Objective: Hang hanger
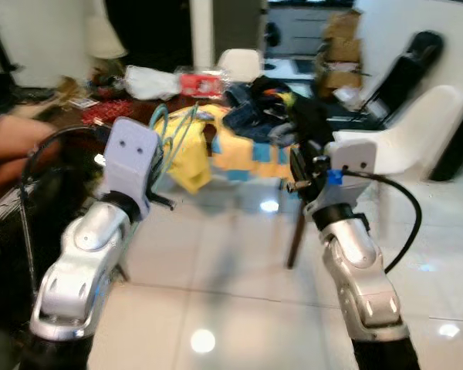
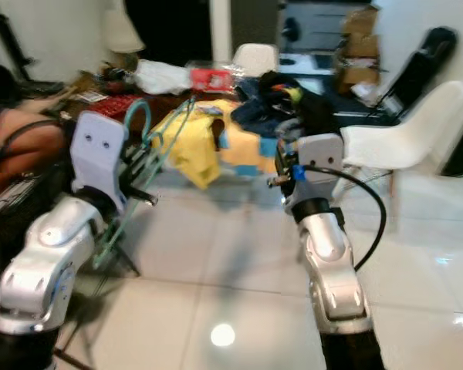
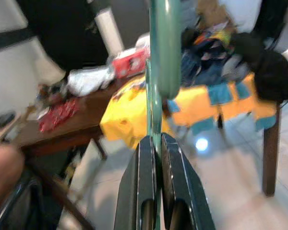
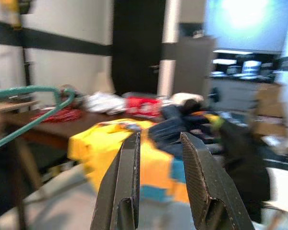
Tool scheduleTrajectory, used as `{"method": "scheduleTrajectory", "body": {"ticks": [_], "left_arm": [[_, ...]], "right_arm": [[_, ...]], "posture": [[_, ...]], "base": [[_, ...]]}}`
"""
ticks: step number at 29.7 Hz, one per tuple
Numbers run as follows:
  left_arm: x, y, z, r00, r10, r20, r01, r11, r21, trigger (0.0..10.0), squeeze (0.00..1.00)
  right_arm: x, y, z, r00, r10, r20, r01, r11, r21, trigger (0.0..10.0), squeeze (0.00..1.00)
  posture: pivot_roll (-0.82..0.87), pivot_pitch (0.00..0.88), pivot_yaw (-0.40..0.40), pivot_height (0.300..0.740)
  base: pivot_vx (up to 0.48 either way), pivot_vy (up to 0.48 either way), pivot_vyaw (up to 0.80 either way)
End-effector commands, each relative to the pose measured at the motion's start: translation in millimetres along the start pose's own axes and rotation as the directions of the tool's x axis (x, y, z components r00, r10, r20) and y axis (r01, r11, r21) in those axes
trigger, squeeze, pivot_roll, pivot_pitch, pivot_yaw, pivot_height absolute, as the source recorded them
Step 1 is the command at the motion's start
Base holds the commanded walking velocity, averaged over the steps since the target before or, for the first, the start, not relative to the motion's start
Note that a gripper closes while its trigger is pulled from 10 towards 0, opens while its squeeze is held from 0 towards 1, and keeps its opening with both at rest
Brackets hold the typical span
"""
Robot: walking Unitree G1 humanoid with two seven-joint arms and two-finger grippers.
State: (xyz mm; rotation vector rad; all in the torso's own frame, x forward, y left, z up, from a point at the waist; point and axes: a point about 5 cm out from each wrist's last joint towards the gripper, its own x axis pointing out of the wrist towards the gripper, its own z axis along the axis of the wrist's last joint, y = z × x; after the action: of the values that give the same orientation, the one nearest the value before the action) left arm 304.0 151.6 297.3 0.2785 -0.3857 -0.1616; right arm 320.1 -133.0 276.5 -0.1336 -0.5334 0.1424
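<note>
A teal-green hanger point(image 2: 143, 150) is held upright in my left gripper point(image 3: 154, 143), whose fingers point(image 3: 140, 182) are shut on its thin stem; its hook point(image 4: 33, 91) curves above. My left arm point(image 1: 85, 254) is raised at the left, in front of a dark wooden table point(image 3: 72, 129). My right gripper point(image 4: 158, 148) is open with nothing between its fingers, held up at mid-height on the right arm point(image 1: 355, 254) and pointing toward the table. The views are blurred.
The table carries yellow and blue clothes point(image 1: 239, 150), white bags point(image 1: 150, 81) and red items point(image 2: 212, 77). A white chair point(image 1: 401, 142) stands at the right, a person's leg point(image 1: 15, 139) is at the far left. Glossy tiled floor point(image 1: 231, 293) lies ahead.
</note>
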Motion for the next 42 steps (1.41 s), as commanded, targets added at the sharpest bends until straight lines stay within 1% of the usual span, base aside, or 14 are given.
{"method": "scheduleTrajectory", "body": {"ticks": [1, 3, 6, 9, 11, 12, 13, 15, 16, 17, 20, 21, 42], "left_arm": [[-1.7, -6.8, -10.8, 0.999, -0.019, -0.048, 0.018, 1.0, -0.012, 10.0, 0.0], [-1.7, -6.8, -10.8, 0.999, -0.019, -0.048, 0.018, 1.0, -0.012, 10.0, 0.0], [-3.2, -9.4, -20.7, 0.996, -0.023, -0.086, 0.022, 1.0, -0.011, 10.0, 0.0], [-3.4, -9.5, -21.9, 0.996, -0.022, -0.091, 0.021, 1.0, -0.01, 10.0, 0.0], [-5.8, -9.2, -29.0, 0.993, -0.02, -0.118, 0.02, 1.0, 0.005, 10.0, 0.0], [-7.9, -8.7, -35.2, 0.99, -0.015, -0.14, 0.017, 1.0, 0.012, 10.0, 0.0], [-7.9, -8.7, -35.2, 0.99, -0.015, -0.14, 0.017, 1.0, 0.012, 10.0, 0.0], [-12.8, -7.0, -47.7, 0.983, 0.0, -0.186, 0.005, 1.0, 0.026, 10.0, 0.0], [-12.8, -7.0, -47.7, 0.983, 0.0, -0.186, 0.005, 1.0, 0.026, 10.0, 0.0], [-15.3, -5.9, -53.6, 0.977, 0.012, -0.212, -0.007, 1.0, 0.027, 10.0, 0.0], [-17.6, -4.9, -58.7, 0.972, 0.025, -0.234, -0.018, 0.999, 0.029, 10.0, 0.0], [-19.9, -3.7, -64.5, 0.965, 0.043, -0.257, -0.036, 0.999, 0.033, 10.0, 0.0], [-17.6, -4.5, -62.5, 0.971, 0.048, -0.236, -0.038, 0.998, 0.048, 10.0, 0.0]], "right_arm": [[-6.0, 4.6, -10.2, 0.998, 0.04, -0.039, -0.041, 0.999, -0.025, 10.0, 0.0], [-6.0, 4.6, -10.2, 0.998, 0.04, -0.039, -0.041, 0.999, -0.025, 10.0, 0.0], [-14.4, 13.7, -23.5, 0.99, 0.106, -0.089, -0.11, 0.993, -0.032, 10.0, 0.0], [-16.0, 15.0, -26.3, 0.988, 0.116, -0.1, -0.12, 0.992, -0.031, 10.0, 0.0], [-21.2, 18.4, -36.0, 0.98, 0.141, -0.139, -0.145, 0.989, -0.019, 10.0, 0.0], [-24.4, 18.4, -42.8, 0.976, 0.135, -0.171, -0.138, 0.99, -0.005, 10.0, 0.0], [-24.4, 18.4, -42.8, 0.976, 0.135, -0.171, -0.138, 0.99, -0.005, 10.0, 0.0], [-29.0, 17.1, -52.2, 0.97, 0.123, -0.209, -0.126, 0.992, -0.004, 10.0, 0.0], [-29.0, 17.1, -52.2, 0.97, 0.123, -0.209, -0.126, 0.992, -0.004, 10.0, 0.0], [-30.5, 15.6, -55.1, 0.968, 0.113, -0.223, -0.117, 0.993, -0.005, 10.0, 0.0], [-31.7, 14.1, -56.9, 0.967, 0.108, -0.231, -0.113, 0.994, -0.009, 10.0, 0.0], [-33.3, 12.6, -58.4, 0.965, 0.108, -0.238, -0.114, 0.993, -0.01, 10.0, 0.0], [-31.8, 15.7, -56.8, 0.967, 0.127, -0.223, -0.129, 0.992, 0.004, 10.0, 0.0]], "posture": [[0.0, 0.188, -0.021, 0.74], [0.0, 0.188, -0.021, 0.74], [0.0, 0.19, -0.024, 0.74], [0.0, 0.191, -0.024, 0.74], [0.0, 0.191, -0.024, 0.74], [0.0, 0.191, -0.025, 0.74], [0.0, 0.191, -0.025, 0.74], [0.0, 0.192, -0.026, 0.74], [0.0, 0.192, -0.026, 0.74], [0.0, 0.193, -0.025, 0.74], [0.0, 0.193, -0.026, 0.74], [-0.01, 0.193, -0.027, 0.74], [0.0, 0.192, -0.026, 0.74]], "base": [[0.0, 0.0, 0.8], [0.0, 0.0, 0.8], [0.0, 0.0, 0.8], [0.0, 0.0, 0.8], [0.0, 0.0, 0.8], [0.0, 0.0, 0.79], [0.0, 0.0, 0.79], [0.0, 0.0, 0.79], [0.0, 0.0, 0.79], [0.0, 0.0, 0.79], [0.0, 0.0, 0.79], [0.0, 0.0, 0.79], [0.0, 0.0, 0.79]]}}
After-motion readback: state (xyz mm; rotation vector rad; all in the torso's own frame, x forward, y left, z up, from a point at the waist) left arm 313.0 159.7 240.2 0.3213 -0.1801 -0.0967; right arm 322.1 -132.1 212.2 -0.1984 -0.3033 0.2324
